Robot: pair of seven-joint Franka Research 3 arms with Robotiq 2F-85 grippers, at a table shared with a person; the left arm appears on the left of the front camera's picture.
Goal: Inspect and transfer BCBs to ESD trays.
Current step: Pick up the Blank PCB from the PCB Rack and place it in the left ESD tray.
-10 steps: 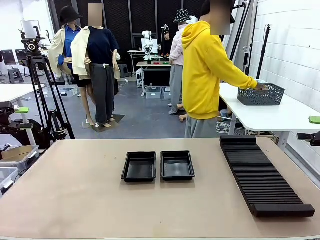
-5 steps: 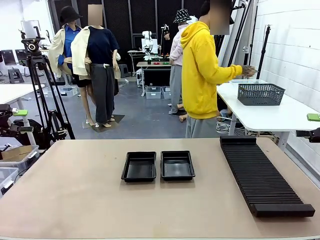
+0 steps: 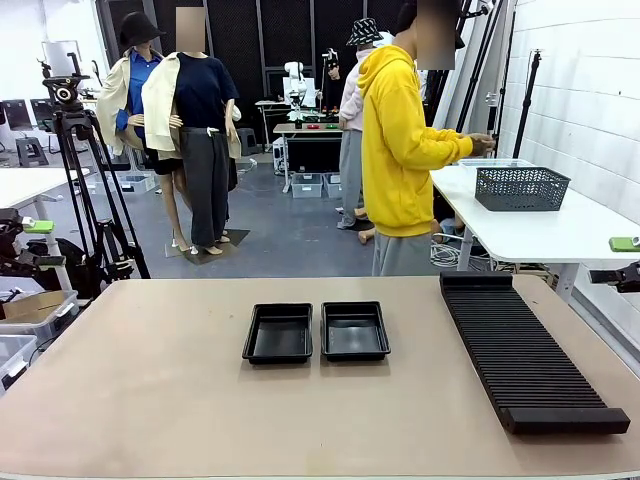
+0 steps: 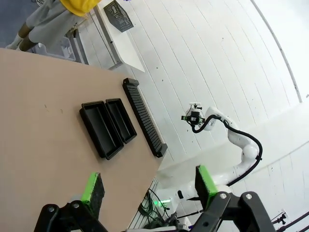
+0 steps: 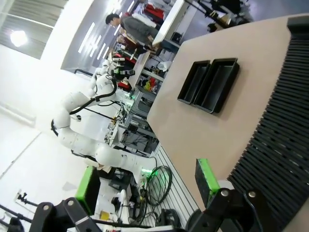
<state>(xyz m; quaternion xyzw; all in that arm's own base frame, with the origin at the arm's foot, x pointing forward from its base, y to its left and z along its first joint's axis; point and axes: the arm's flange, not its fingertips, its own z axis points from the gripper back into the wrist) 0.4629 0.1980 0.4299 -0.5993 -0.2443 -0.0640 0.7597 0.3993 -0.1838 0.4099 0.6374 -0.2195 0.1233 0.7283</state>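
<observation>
A: While the person (image 3: 400, 150) faces away toward the white side table (image 3: 545, 232), why do both arms hang back at the edges?

B: My reading is that there is nothing to work on yet. The left gripper (image 4: 149, 186) sits off to the side, above the table (image 3: 150, 400), jaws spread wide with nothing between them. The right gripper (image 5: 145, 186) is the same, wide and bare, pointing nearly level out past the ribbed rack (image 3: 525, 355).

A: And the trays?

B: The left tray (image 3: 279, 336) and the right tray (image 3: 355, 334) lie side by side in the middle of the table, close together, long sides parallel, floors bare. Centred like that, either arm can probably reach them, and so can the person.

A: Where are the BCBs?

B: I cannot tell. The person's hand (image 3: 482, 143) is raised near the grey mesh basket (image 3: 521, 188) on the side table, so the boards may be kept there, but the mesh hides what is inside.

A: So the task has barely begun?

B: I'd judge so: no board in either tray, the rack's slots look empty, and both grippers are open, ready for a handover
</observation>
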